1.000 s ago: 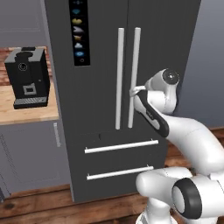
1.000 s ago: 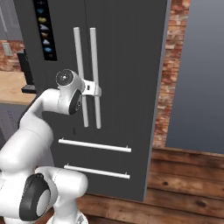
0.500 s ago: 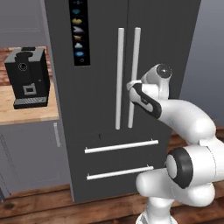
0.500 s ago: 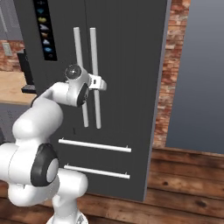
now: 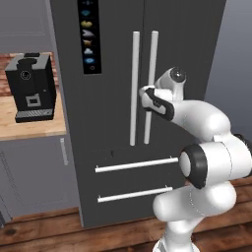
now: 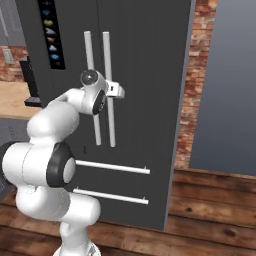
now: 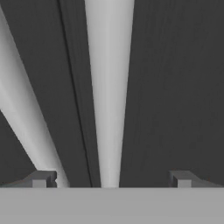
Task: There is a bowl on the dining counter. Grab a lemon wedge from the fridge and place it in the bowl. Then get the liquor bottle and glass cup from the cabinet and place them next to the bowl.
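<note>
The tall dark grey fridge (image 5: 113,123) (image 6: 145,100) stands shut in front of me. My gripper (image 5: 146,93) (image 6: 117,90) is at the right door's long silver handle (image 5: 153,54) (image 6: 106,55), about halfway up. In the hand view the gripper (image 7: 111,179) is open, and that handle (image 7: 109,87) runs up between the two fingertips (image 7: 41,178) without touching either. The left door's handle (image 7: 22,118) slants past on the left. The bowl, dining counter, lemon wedge, liquor bottle and glass cup are out of view.
A black coffee machine (image 5: 32,86) sits on a wood worktop (image 5: 29,125) left of the fridge. Two drawer bars (image 5: 135,165) cross the fridge's lower part. A brick wall (image 6: 200,75) and a grey panel (image 6: 227,90) lie to the right, above a wooden floor (image 6: 210,210).
The arm has folded upward and its hand has moved in closer to the right door handle. The jaws have stayed open and the fridge has stayed shut.
</note>
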{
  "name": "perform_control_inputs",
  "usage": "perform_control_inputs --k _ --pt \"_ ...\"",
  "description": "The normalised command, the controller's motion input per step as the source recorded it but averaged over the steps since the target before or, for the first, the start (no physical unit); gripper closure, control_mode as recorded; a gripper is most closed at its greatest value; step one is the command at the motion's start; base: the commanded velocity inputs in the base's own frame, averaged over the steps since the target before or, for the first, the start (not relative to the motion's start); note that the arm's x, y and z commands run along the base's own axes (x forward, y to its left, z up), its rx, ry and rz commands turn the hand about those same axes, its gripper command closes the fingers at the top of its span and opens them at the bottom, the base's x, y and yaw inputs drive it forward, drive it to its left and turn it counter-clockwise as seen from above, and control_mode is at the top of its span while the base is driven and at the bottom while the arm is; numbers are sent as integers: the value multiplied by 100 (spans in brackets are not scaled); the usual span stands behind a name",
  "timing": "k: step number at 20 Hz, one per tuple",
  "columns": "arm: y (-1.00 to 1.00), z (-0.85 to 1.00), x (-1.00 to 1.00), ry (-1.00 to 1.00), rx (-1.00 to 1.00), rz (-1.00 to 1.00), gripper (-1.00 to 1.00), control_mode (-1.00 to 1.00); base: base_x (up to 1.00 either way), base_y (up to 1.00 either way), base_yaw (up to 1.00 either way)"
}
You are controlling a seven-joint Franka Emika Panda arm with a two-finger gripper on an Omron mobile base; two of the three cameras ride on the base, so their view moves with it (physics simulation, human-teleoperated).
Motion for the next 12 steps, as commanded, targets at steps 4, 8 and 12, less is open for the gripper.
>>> perform_control_inputs --k 4,8,12 --pt "0 0 45 0 0 0 -100 -100 0 0 0" --pt "0 0 41 0 0 0 -100 -100 0 0 0" --pt "0 0 39 0 0 0 -100 -100 0 0 0"
